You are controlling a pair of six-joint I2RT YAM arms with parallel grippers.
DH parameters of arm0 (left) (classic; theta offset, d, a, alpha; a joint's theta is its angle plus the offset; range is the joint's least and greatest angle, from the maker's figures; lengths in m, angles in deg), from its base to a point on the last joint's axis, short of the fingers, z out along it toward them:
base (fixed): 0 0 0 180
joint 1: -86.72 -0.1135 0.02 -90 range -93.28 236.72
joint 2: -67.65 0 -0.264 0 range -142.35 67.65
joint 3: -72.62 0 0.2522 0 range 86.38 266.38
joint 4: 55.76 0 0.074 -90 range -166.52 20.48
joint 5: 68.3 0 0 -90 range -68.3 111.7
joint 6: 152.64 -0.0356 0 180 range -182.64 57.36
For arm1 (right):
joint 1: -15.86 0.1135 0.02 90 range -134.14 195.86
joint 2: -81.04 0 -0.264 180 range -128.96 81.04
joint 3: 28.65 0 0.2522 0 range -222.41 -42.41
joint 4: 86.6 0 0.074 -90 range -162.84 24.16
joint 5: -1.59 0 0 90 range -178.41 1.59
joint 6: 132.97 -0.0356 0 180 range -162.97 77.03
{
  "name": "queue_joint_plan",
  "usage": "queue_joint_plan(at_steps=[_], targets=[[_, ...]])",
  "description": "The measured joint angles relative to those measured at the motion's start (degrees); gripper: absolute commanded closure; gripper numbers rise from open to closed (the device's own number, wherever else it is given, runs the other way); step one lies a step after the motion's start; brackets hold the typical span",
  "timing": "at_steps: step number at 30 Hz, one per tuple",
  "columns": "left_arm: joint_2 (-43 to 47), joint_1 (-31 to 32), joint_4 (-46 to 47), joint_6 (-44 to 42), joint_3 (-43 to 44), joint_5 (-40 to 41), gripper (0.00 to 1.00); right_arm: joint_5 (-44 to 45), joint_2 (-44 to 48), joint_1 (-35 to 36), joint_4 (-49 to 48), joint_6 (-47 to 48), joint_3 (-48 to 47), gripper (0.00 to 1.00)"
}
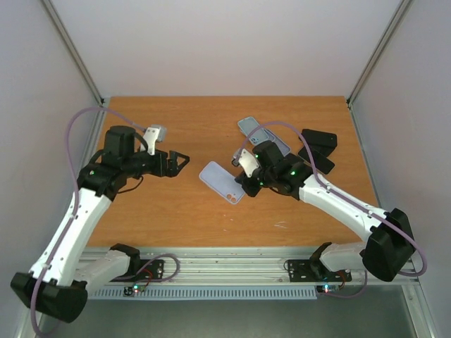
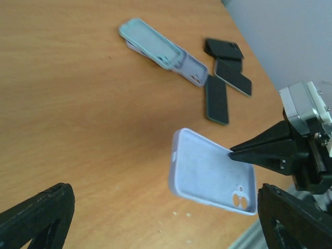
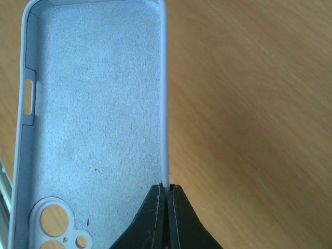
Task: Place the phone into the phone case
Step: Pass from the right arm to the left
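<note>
A lavender phone case point(image 1: 222, 182) point(image 2: 212, 171) point(image 3: 93, 114) hangs tilted well above the wooden table, its hollow side up and its camera cutouts towards the near edge. My right gripper point(image 1: 246, 186) point(image 3: 167, 188) is shut on the case's thin side rim. My left gripper point(image 1: 182, 162) point(image 2: 165, 196) stands open to the left of the case, facing it, with nothing between its fingers. Dark phones point(image 1: 318, 141) point(image 2: 233, 77) lie flat at the far right of the table, apart from both grippers.
A teal case point(image 1: 248, 125) point(image 2: 148, 41) and another lavender case point(image 2: 191, 68) lie overlapping at the back, beside the dark phones. One dark phone point(image 2: 216, 98) lies nearest the held case. The table's aluminium rail point(image 1: 232, 264) runs along the near edge.
</note>
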Motion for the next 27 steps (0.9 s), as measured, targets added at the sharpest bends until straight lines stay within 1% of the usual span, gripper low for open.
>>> queue_joint_plan(at_steps=[6, 13, 15, 17, 19, 24, 27], targets=[[-7.67, 0.0, -3.15, 0.44, 1.86, -9.84, 0.12, 1.77, 0.81, 4.33, 1.77, 3.21, 0.0, 0.99], [-12.28, 0.0, -3.63, 1.68, 0.79, -18.58, 0.27, 4.2, 0.81, 6.8, 1.84, 4.94, -0.02, 0.99], [-13.29, 0.13, -3.34, 2.4, -0.31, -20.11, 0.33, 4.79, 0.81, 7.45, 1.84, 5.25, -0.04, 0.99], [-14.58, 0.57, -3.04, 2.86, -1.44, -21.35, 0.41, 5.42, 0.81, 7.93, 1.77, 5.42, -0.07, 0.99], [-16.04, 1.2, -2.84, 3.17, -2.23, -22.27, 0.46, 6.01, 0.81, 8.26, 1.64, 5.75, -0.09, 0.99], [-19.04, 2.32, -1.97, 3.45, -3.54, -23.39, 0.49, 6.8, 1.11, 8.94, 1.6, 6.4, -0.11, 0.99], [-20.35, 2.64, -1.4, 3.43, -3.65, -23.52, 0.53, 6.84, 1.29, 9.18, 1.55, 6.67, -0.11, 0.99]])
